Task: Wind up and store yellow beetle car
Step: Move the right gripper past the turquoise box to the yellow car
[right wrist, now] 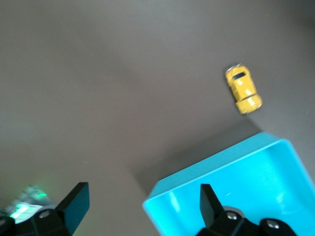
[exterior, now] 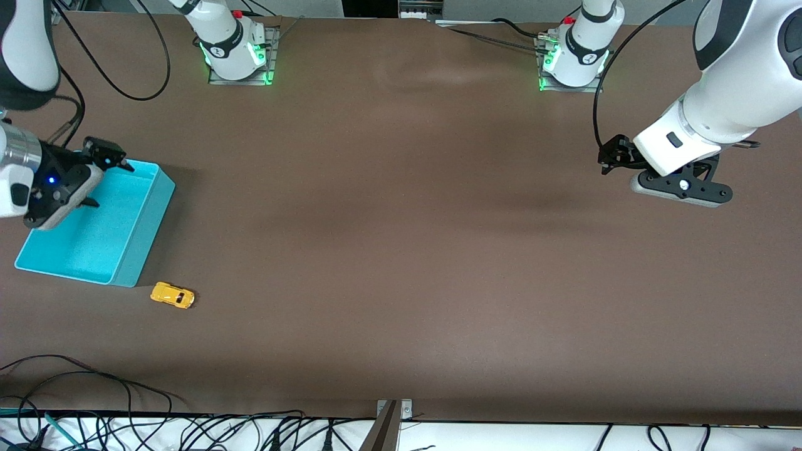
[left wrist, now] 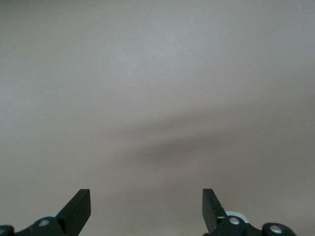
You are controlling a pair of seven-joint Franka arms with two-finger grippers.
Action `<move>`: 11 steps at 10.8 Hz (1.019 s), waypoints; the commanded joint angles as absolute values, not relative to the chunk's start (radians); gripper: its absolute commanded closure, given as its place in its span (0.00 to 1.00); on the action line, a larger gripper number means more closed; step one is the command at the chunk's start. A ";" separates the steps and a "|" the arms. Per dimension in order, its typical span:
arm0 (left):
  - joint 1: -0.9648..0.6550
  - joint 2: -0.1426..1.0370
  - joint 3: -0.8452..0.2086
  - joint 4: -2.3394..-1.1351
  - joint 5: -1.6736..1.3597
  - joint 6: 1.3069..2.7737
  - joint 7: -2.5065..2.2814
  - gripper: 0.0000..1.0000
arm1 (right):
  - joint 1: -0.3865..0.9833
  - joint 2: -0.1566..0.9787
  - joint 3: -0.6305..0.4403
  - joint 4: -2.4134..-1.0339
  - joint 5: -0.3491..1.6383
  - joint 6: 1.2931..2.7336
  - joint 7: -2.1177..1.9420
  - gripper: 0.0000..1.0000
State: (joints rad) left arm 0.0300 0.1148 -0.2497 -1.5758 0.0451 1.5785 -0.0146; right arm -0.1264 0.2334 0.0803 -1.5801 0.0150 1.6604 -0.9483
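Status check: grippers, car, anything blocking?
Right gripper open over bin. Left gripper open, waiting over bare table. Car on table beside bin, nearer the camera, untouched. Nothing blocking it.

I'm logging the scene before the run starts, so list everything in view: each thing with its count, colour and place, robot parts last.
yellow beetle car: one, yellow with dark windows, on the table, just nearer the front camera than the bin, toward the right arm's end.
bin: one, cyan, nothing in it, at the right arm's end of the table.
table: one, brown, under everything.
cables: several, black, along the table's edge nearest the front camera.
right pincer: one, black, open, over the bin.
left pincer: one, black, open, over bare table at the left arm's end, waiting.
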 commanded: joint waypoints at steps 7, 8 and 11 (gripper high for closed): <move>0.032 0.132 -0.253 -1.563 0.038 1.546 -0.021 0.00 | -0.202 0.544 0.156 -1.534 -0.143 2.032 -1.261 0.00; 0.032 0.132 -0.253 -1.562 0.038 1.546 -0.021 0.00 | -0.202 0.583 0.156 -1.520 -0.141 2.070 -1.290 0.00; 0.032 0.138 -0.253 -1.559 0.038 1.546 -0.021 0.00 | -0.225 0.669 0.158 -1.491 -0.141 2.198 -1.408 0.00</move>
